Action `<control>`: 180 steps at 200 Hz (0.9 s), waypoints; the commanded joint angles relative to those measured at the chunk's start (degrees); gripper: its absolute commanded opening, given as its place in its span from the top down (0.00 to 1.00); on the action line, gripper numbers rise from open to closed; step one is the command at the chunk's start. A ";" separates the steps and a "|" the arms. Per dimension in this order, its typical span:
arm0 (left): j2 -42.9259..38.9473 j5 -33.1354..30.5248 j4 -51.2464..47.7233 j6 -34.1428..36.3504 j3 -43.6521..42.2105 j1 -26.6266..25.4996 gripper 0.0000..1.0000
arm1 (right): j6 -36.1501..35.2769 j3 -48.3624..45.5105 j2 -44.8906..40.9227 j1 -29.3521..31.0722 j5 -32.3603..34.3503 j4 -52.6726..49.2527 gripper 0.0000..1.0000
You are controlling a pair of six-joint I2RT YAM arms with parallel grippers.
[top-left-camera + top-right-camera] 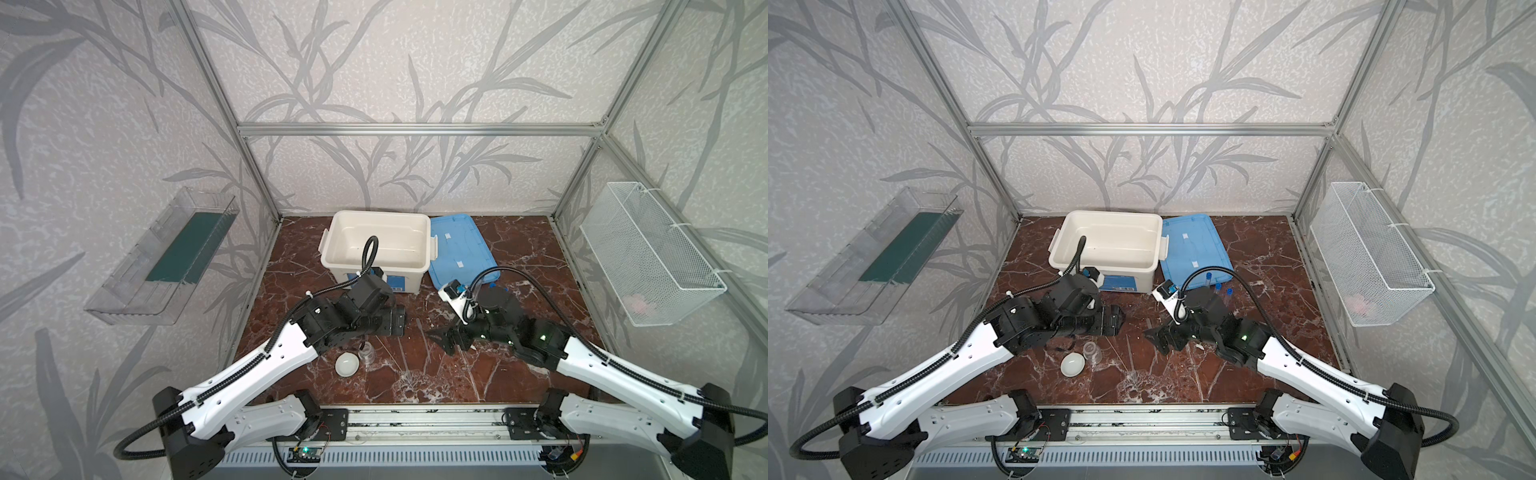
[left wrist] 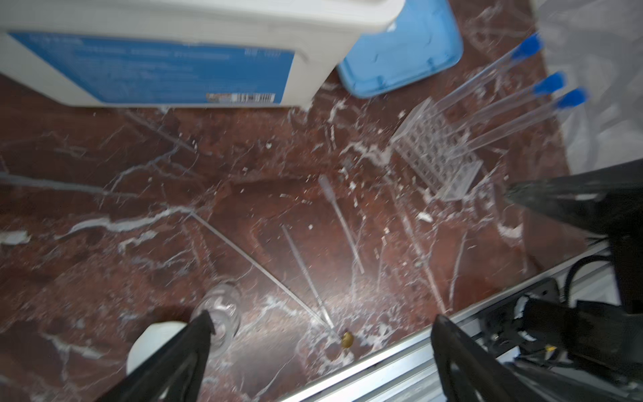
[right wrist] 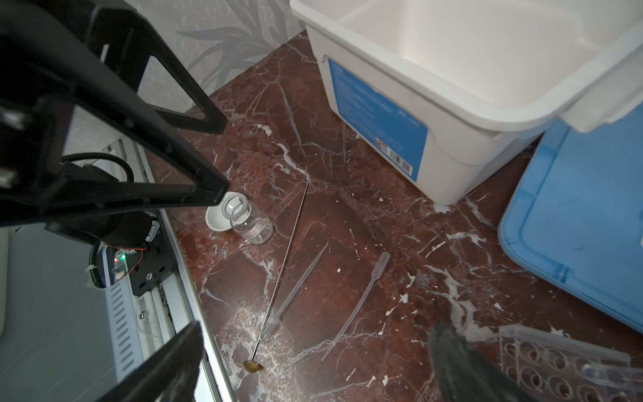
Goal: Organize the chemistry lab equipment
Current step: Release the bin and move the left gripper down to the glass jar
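both arms are hanging low over the dark red marble-look tabletop point(image 1: 291, 266), pointing at each other around the middle. The left gripper point(image 2: 322, 318) has its jaws spread wide with nothing between them. Same deal for the right gripper point(image 3: 316, 327): jaws wide apart, nothing held

where the lab stuff is:

- small white round dish point(image 1: 347, 364) sits front left, just beside the left arm in both top views, with the small clear jar point(image 1: 368, 353) upright just beside it. Touching or not, I can't tell
- long thin metallic rod with a brownish tip point(image 3: 282, 271) lies near the front middle. A thin clear plastic dropper point(image 3: 302, 278) lies with its fat end across that rod, and a second clear dropper point(image 3: 362, 299) lies on its own a bit further over
- clear perforated plastic rack point(image 2: 435, 156) is on the right half, near the front corner of the flat blue plastic lid point(image 1: 461, 249). The three long clear tubes with blue caps point(image 2: 504, 106) are standing in it. In a top view only the caps point(image 1: 1218, 286) poke out past the right arm

the big white plastic tub point(image 1: 382, 215) is open at the back middle, with the lid flat on the tabletop right next to it. A clear plastic shelf point(image 1: 166, 266) hangs on the left wall and a white wire mesh basket point(image 1: 648, 249) on the right wall, with something pale in it that's too blurry to make out
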 commanded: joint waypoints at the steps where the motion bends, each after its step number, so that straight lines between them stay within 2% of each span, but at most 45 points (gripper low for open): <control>1: 0.53 -0.68 -7.06 1.73 -4.34 0.17 0.01 | 2.01 -1.00 1.17 1.69 0.98 4.10 0.01; 43: 3.35 -1.53 -2.46 0.36 -10.50 0.17 0.07 | 3.97 -1.18 4.86 3.18 2.97 6.12 0.01; 85: 7.99 -4.38 -2.94 -1.79 -12.25 0.17 0.22 | 4.92 -1.61 5.73 4.15 3.65 6.39 0.01; 98: 9.30 -4.35 -2.62 -1.42 -12.49 0.17 0.23 | 5.03 -1.85 5.69 4.30 3.97 6.55 0.01; 112: 10.44 -3.76 -1.99 -1.45 -12.67 0.17 0.29 | 4.95 -1.80 5.56 4.33 4.54 6.35 0.01; 180: 12.60 -5.68 0.46 -1.76 -15.02 0.17 0.31 | 4.48 -0.60 5.86 4.41 5.55 5.43 0.01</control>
